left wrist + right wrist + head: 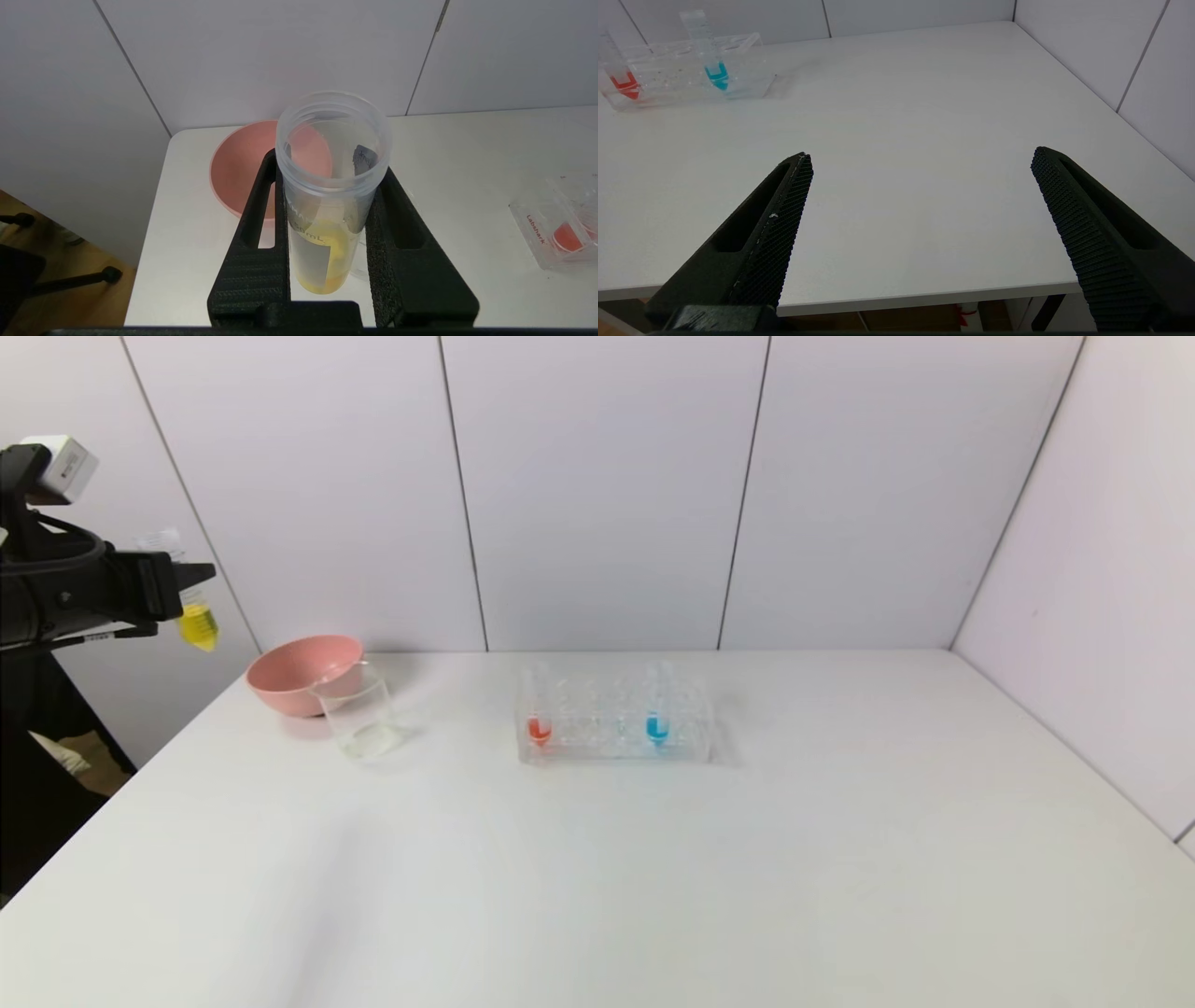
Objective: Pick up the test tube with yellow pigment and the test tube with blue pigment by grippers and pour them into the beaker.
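My left gripper (187, 586) is shut on the test tube with yellow pigment (197, 621) and holds it upright, high above the table's left side, left of the beaker (359, 714). In the left wrist view the tube (327, 205) stands between the two fingers (261, 219), open mouth up, yellow liquid at its base. The test tube with blue pigment (658, 709) stands in the clear rack (616, 723); it also shows in the right wrist view (710, 51). My right gripper (920, 163) is open and empty over the table's near edge.
A pink bowl (303, 674) sits just behind the beaker at the far left. A tube with red liquid (539, 709) stands at the rack's left end. Walls close the table at the back and right.
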